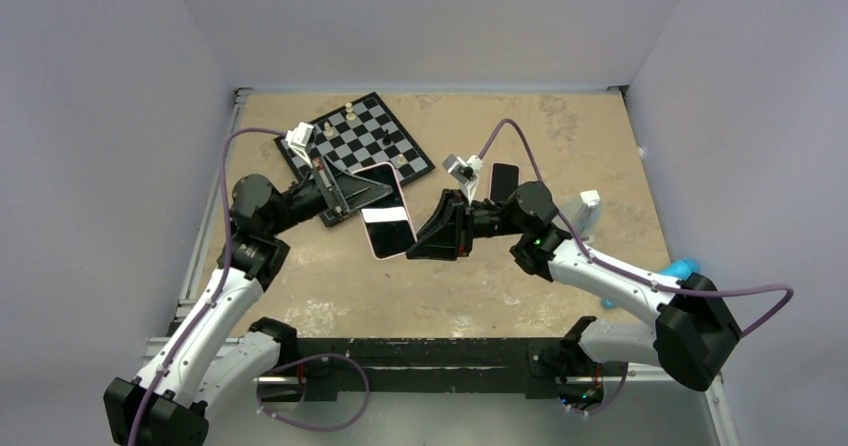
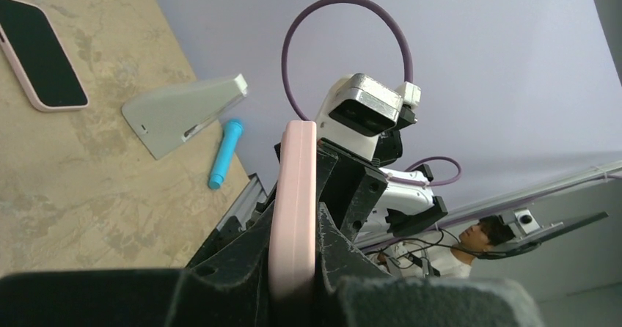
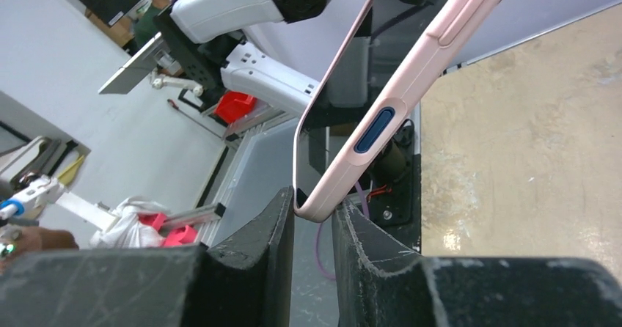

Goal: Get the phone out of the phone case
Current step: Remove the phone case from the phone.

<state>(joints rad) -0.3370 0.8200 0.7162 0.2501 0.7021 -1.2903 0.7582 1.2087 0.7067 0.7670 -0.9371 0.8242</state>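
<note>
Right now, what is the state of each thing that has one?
Left tool: shut on pink phone case.
Right tool: shut on that case's corner.
Phone: in its case, lifted, screen dark.
Second phone: lying flat, screen up.
Chess pieces: upright on chessboard.

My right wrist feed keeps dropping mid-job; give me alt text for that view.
The right gripper pinches one corner of the pink phone case between its black fingers; the case slants up to the right, phone inside. Its blue side button faces the camera; the tan table lies at right.
</note>
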